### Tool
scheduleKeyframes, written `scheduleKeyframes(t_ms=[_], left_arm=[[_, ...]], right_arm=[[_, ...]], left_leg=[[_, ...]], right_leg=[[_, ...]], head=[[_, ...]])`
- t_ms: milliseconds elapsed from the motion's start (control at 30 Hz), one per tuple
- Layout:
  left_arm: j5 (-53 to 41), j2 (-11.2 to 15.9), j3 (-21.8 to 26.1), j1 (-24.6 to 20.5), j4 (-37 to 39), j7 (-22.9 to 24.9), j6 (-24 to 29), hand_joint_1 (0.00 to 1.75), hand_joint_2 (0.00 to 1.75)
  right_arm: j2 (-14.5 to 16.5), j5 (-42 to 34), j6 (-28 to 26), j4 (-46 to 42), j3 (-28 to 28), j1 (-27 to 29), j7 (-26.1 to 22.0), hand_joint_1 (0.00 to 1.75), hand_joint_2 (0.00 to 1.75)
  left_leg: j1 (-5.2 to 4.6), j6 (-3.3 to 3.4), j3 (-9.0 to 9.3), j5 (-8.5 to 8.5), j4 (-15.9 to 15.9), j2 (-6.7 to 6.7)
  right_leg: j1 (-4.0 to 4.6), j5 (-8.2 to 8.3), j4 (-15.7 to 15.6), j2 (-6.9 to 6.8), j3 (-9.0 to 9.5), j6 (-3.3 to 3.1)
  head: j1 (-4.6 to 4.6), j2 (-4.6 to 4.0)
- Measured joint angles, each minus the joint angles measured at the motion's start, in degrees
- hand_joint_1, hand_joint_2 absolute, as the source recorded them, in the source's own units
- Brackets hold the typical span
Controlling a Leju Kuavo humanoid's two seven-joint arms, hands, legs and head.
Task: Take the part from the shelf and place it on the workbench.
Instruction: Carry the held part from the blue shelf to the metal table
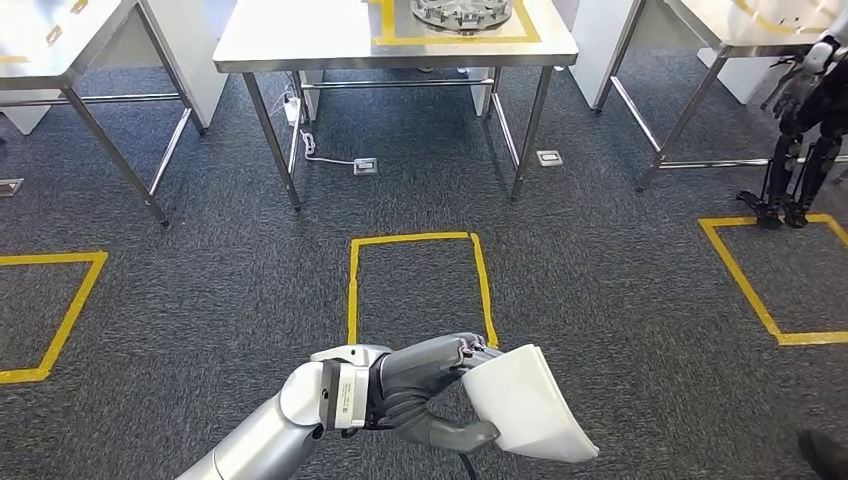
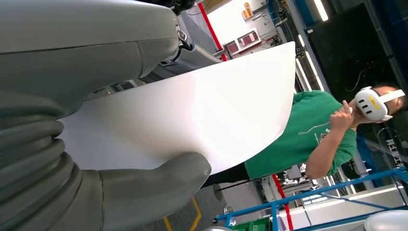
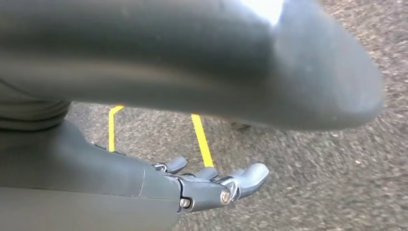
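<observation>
Left hand [image 1: 430, 390] grips the curved white plastic sheet part [image 1: 525, 405] over grey carpet [image 1: 600, 260], well short of the steel workbench [image 1: 300, 40]; right hand [image 3: 211, 185] loose, fingers apart, w/ nothing in it.

Yellow tape square [image 1: 420, 285] on carpet [image 1: 600, 260]

We are seeing: white part [image 1: 525, 405] | grey left hand [image 1: 425, 385] | speckled dark grey carpet [image 1: 600, 250] | yellow tape outline [image 1: 352, 290] | silver workbench [image 1: 300, 40]

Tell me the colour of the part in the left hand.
White part, plain and unpatterned; left wrist view shows it best.
</observation>
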Motion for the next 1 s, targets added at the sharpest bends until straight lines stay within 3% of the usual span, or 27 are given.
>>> scheduleKeyframes(t_ms=[67,200,267,333,367,400,433,500,567,667,733,833,900,933,1000], left_arm=[[-0.03,-0.04,-0.02,-0.06,0.01,0.02,0.00,1.75,1.75],[-0.10,-0.18,-0.15,-0.21,-0.07,0.04,0.00,1.75,1.75],[-0.12,-0.21,-0.22,-0.29,-0.09,0.04,0.00,1.75,1.75],[-0.15,-0.15,-0.30,-0.24,0.05,0.10,0.00,1.75,1.75],[-0.17,-0.13,-0.34,-0.19,0.14,0.14,0.00,1.75,1.75],[-0.20,-0.13,-0.39,-0.18,0.20,0.20,0.00,1.75,1.75],[-0.25,-0.13,-0.44,-0.19,0.23,0.25,0.00,1.75,1.75],[-0.33,-0.14,-0.50,-0.25,0.25,0.33,0.01,1.75,1.75],[-0.40,-0.16,-0.54,-0.34,0.25,0.34,0.03,1.75,1.75],[-0.48,-0.26,-0.58,-0.41,0.22,0.36,0.07,1.75,1.75],[-0.50,-0.39,-0.59,-0.51,0.21,0.37,0.07,1.75,1.75],[-0.58,-0.51,-0.60,-0.59,0.34,0.37,0.07,1.75,1.75],[-0.69,-0.49,-0.61,-0.52,0.50,0.37,0.10,1.75,1.75],[-0.72,-0.48,-0.61,-0.51,0.59,0.36,0.14,1.75,1.75],[-0.80,-0.46,-0.61,-0.54,0.74,0.34,0.23,1.75,1.75]], right_arm=[[0.04,-0.01,0.01,-0.01,0.00,-0.06,0.35,0.00,0.00],[0.15,-0.09,-0.03,-0.02,0.00,-0.06,0.66,0.00,0.00],[0.20,-0.22,-0.12,-0.02,0.00,-0.09,0.71,0.00,0.00],[0.21,-0.41,-0.12,-0.02,0.00,-0.10,0.80,0.00,0.00],[0.22,-0.52,-0.11,-0.02,0.00,-0.07,0.85,0.00,0.00],[0.25,-0.63,-0.11,-0.02,0.00,-0.04,0.90,0.00,0.00],[0.28,-0.74,-0.10,-0.02,0.00,-0.03,0.92,0.00,0.00],[0.40,-0.89,-0.10,-0.02,0.00,-0.08,0.90,0.00,0.00],[0.53,-0.91,-0.14,-0.02,0.00,-0.20,0.88,0.00,0.00],[0.66,-0.91,-0.21,-0.02,0.00,-0.29,0.89,0.00,0.00],[0.74,-0.91,0.03,-0.02,0.00,-0.43,0.77,0.00,0.00],[0.75,-0.90,0.36,-0.02,0.00,-0.45,0.60,0.00,0.00],[0.75,-0.89,0.35,-0.02,0.01,-0.16,0.59,0.00,0.00],[0.75,-0.89,0.36,-0.02,0.02,-0.02,0.58,0.00,0.00],[0.74,-0.89,0.33,-0.02,0.04,0.16,0.59,0.00,0.00]], left_leg=[[-0.19,-0.67,0.50,-0.78,-0.01,-0.03],[-0.13,-2.00,0.84,-1.93,0.60,0.02],[-0.04,-2.54,-1.75,-4.30,6.08,-0.02],[-0.02,-2.81,-6.58,-6.92,14.14,-0.05],[-0.03,-2.81,-8.45,-6.98,16.56,-0.05],[-0.04,-2.70,-9.32,-5.77,16.78,-0.05],[-0.07,-2.45,-9.01,-3.37,14.58,-0.05],[-0.33,-1.61,-6.56,1.96,6.86,-0.09],[-0.64,-0.85,-4.57,3.70,1.74,-0.09],[-0.66,0.11,-3.41,2.95,0.13,-0.25],[-0.37,0.72,-2.15,2.67,-0.51,-0.31],[-0.18,1.06,-0.90,1.69,-0.79,-0.25],[-0.09,0.91,0.12,0.71,-0.78,-0.34],[0.00,0.74,0.85,0.13,-0.78,-0.39],[0.14,0.24,2.41,-1.17,-0.73,-0.38]], right_leg=[[0.28,1.06,-4.12,-0.11,1.81,-0.79],[0.23,0.05,-4.51,0.08,2.55,-2.53],[0.10,-0.48,-4.67,0.06,3.32,-3.24],[0.18,-1.27,-4.67,0.08,4.14,-3.59],[0.23,-1.69,-4.67,0.14,4.63,-3.62],[0.27,-2.15,-4.67,0.23,5.22,-3.59],[0.32,-2.66,-4.67,0.33,5.95,-3.54],[0.48,-3.79,-4.68,0.48,7.33,-3.30],[0.57,-4.73,-4.84,0.54,7.99,-2.71],[0.46,-4.73,-4.58,0.35,8.70,-1.72],[0.40,-5.02,-1.68,0.19,7.46,-1.24],[0.22,-7.99,8.35,0.14,0.26,-0.40],[0.01,-8.92,10.87,0.14,-3.29,-0.12],[-0.10,-7.61,9.21,0.12,-3.64,-0.04],[-0.30,-1.82,1.91,-0.07,-2.25,0.06]], head=[[0.01,0.00],[-0.15,0.00],[-0.36,0.00],[-0.55,0.00],[-0.60,0.00],[-0.66,0.00],[-0.72,0.00],[-0.82,0.00],[-0.88,0.00],[-0.87,0.00],[-0.72,0.00],[-0.36,0.00],[-0.25,0.00],[-0.20,0.00],[-0.08,0.00]])
